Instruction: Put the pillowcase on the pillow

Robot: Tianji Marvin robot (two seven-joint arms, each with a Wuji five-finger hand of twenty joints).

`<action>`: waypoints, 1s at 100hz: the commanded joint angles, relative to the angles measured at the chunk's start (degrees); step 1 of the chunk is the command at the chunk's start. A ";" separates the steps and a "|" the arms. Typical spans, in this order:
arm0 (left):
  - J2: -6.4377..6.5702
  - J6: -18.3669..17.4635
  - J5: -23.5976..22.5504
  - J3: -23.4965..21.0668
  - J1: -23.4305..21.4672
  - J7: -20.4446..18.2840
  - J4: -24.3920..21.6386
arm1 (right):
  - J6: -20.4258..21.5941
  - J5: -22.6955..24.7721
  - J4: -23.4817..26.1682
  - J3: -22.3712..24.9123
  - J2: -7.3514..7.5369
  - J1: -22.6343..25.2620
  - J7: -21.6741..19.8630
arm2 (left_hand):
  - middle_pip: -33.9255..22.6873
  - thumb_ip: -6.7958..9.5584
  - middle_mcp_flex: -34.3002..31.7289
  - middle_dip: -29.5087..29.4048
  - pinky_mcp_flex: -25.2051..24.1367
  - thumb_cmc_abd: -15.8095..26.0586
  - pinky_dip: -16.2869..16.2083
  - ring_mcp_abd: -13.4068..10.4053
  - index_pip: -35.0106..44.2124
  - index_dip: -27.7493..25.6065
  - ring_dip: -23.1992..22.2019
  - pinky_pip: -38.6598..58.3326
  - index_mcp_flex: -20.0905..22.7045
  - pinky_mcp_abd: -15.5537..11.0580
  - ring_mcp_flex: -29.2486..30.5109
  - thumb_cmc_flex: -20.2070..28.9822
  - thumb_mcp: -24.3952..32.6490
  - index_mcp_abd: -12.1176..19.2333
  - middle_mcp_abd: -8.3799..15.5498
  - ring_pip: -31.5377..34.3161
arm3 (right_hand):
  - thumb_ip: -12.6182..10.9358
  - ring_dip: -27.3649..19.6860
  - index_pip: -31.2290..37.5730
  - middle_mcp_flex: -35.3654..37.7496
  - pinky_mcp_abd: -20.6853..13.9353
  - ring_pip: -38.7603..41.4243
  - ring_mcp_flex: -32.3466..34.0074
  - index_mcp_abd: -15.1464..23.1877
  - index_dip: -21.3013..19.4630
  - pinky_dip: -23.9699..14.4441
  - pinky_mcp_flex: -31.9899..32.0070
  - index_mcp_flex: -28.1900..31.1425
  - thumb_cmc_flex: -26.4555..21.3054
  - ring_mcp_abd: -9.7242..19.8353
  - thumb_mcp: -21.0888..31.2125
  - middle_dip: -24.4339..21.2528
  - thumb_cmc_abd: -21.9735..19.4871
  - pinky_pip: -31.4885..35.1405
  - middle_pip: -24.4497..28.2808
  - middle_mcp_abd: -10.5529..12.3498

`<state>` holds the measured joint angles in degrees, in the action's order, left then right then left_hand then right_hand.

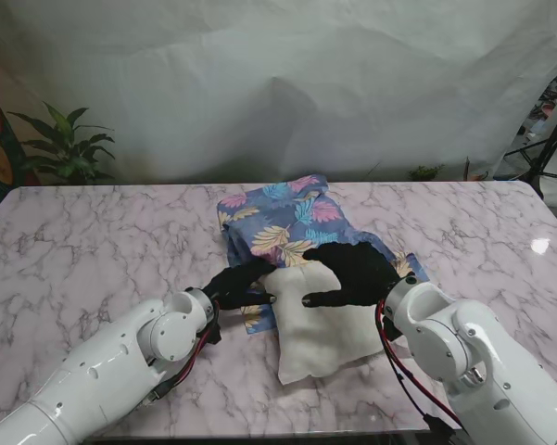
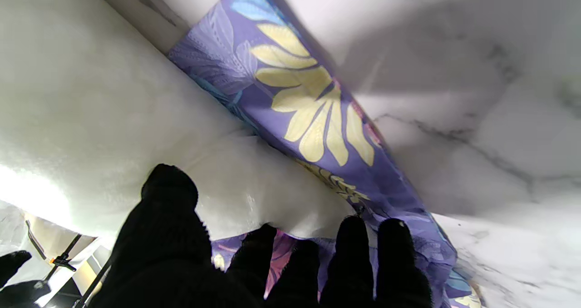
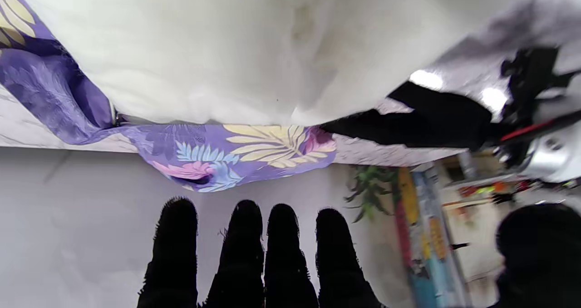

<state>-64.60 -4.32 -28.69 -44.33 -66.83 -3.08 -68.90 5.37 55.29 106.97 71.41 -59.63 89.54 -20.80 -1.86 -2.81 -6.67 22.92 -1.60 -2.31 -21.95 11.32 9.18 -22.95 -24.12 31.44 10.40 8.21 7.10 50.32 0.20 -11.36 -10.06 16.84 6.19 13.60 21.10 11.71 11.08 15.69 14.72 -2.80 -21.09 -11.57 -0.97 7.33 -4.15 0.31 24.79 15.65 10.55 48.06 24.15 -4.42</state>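
Note:
The white pillow lies near me at the table's middle, its far end resting on the purple leaf-print pillowcase, which spreads away from me. My left hand reaches the pillow's far left corner. Its thumb lies over the pillow and its fingertips touch the pillow's edge and the pillowcase. Whether it grips is unclear. My right hand hovers over the pillow's far end with its fingers straight and holding nothing. The pillowcase lies beyond them.
The marble table extends wide on both sides. A potted plant stands behind its far left corner before a white backdrop. A black tripod stands at the far right.

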 commanded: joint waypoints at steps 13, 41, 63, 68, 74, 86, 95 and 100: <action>-0.27 0.57 0.23 0.26 0.58 -1.26 1.18 | 8.88 0.17 -6.17 0.98 1.74 0.76 0.04 | -0.69 1.96 0.86 1.23 -0.84 1.42 0.40 -0.15 1.48 -0.96 -0.31 1.15 -0.91 -1.25 -2.19 1.16 -0.52 0.43 -1.67 0.37 | 3.05 -4.71 -24.06 -2.55 -3.14 -6.20 -7.75 -1.50 13.40 8.82 6.02 1.92 7.75 3.07 7.07 -4.73 5.23 -6.96 -15.95 1.80; -0.34 2.10 -0.67 -0.55 0.77 -0.77 -0.68 | 13.08 3.60 -17.32 -6.13 1.97 -4.66 7.03 | -0.61 1.97 0.83 1.19 -0.79 1.49 0.45 -0.18 1.71 -1.00 -0.40 1.18 -0.80 -1.25 -2.18 1.20 -0.54 0.43 -1.69 0.32 | 3.58 -6.66 -26.47 -4.29 1.09 -9.70 -8.47 -1.07 23.81 10.85 7.51 2.78 8.82 0.93 12.76 -4.17 10.93 -8.96 -22.26 2.35; -0.91 3.65 -0.34 -0.79 0.88 0.58 -2.17 | 9.52 6.62 -23.47 -13.92 1.71 -9.80 13.76 | -0.65 1.99 0.84 1.29 -0.76 1.59 0.45 -0.28 1.80 -0.98 -0.50 1.22 -0.76 -1.18 -2.11 1.23 -0.54 0.46 -1.58 0.48 | 3.87 -4.44 -26.47 -4.06 7.37 -5.32 -5.29 0.42 23.81 10.32 3.51 2.75 5.57 -3.30 14.26 5.18 15.56 -5.72 -21.05 1.77; -1.04 3.83 -0.24 -0.70 0.91 0.91 -2.41 | 7.33 7.19 -24.68 -16.12 1.53 -11.10 15.58 | -0.65 1.99 0.84 1.30 -0.76 1.64 0.45 -0.31 1.80 -0.97 -0.52 1.23 -0.79 -1.18 -2.12 1.23 -0.54 0.49 -1.65 0.50 | 3.98 -4.12 -26.47 -3.62 8.37 -4.69 -3.38 0.91 23.81 9.53 1.65 2.75 4.36 -3.89 14.15 6.63 16.38 -4.40 -19.16 2.12; -1.15 3.94 -0.27 -0.65 0.90 1.29 -2.69 | 4.61 7.55 -26.15 -18.88 1.28 -12.83 17.38 | -0.68 1.98 0.82 1.34 -0.71 1.63 0.44 -0.31 1.85 -0.98 -0.54 1.27 -0.74 -1.21 -2.09 1.20 -0.57 0.50 -1.65 0.55 | 3.95 -3.69 -26.47 -2.94 9.78 -3.86 -0.70 0.94 23.81 8.40 -1.05 2.75 3.27 -4.78 14.04 7.56 16.87 -2.63 -16.79 1.96; -1.22 3.92 -0.39 -0.98 0.59 1.86 -3.34 | -4.52 6.83 -28.63 -24.70 0.49 -16.00 19.20 | -0.70 1.99 0.80 1.40 -0.67 1.62 0.43 -0.38 1.87 -0.96 -0.55 1.30 -0.75 -1.23 -2.07 1.25 -0.56 0.50 -1.62 0.60 | 3.25 -2.93 -26.47 -2.24 11.92 -2.95 4.27 0.15 23.81 4.87 -6.09 2.76 0.86 -6.36 12.82 4.65 16.71 1.23 -11.38 1.51; -0.96 3.97 -1.14 -1.81 -0.07 1.82 -4.36 | -10.58 4.30 -29.06 -27.21 -0.07 -17.50 17.53 | -0.73 1.98 0.77 1.46 -0.67 1.67 0.43 -0.31 1.94 -0.97 -0.56 1.31 -0.65 -1.23 -2.05 1.20 -0.59 0.54 -1.60 0.65 | 2.88 -2.67 -26.10 -1.76 12.36 -2.54 7.37 -0.17 23.46 3.02 -9.19 2.72 1.46 -7.15 12.31 2.26 15.09 3.32 -9.15 1.29; -0.71 4.06 -1.73 -2.47 -0.57 1.60 -5.07 | -13.66 3.26 -28.55 -27.88 -0.14 -17.87 14.82 | -0.74 1.98 0.72 1.49 -0.65 1.64 0.43 -0.30 2.01 -0.99 -0.57 1.32 -0.50 -1.23 -2.04 1.21 -0.59 0.52 -1.61 0.70 | 2.76 -2.42 -26.08 -1.58 11.79 -1.96 9.00 -0.80 23.44 2.23 -11.17 2.71 1.12 -7.39 12.25 1.68 14.38 4.59 -8.46 1.13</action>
<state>-65.41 -0.42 -29.51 -46.06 -66.76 -0.58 -72.43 -6.78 59.43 78.99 43.39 -59.16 71.42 -1.33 -2.89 -2.16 -7.25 23.95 -1.67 -2.31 -21.95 11.32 11.02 -23.66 -24.11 31.46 11.21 8.21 7.10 51.10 0.26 -11.64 -11.60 16.84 9.90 8.43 -5.06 9.77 17.95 9.35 18.89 -0.64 1.85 -5.09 -7.94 9.69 -0.18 -2.39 36.23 18.82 25.63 45.89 14.43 -2.52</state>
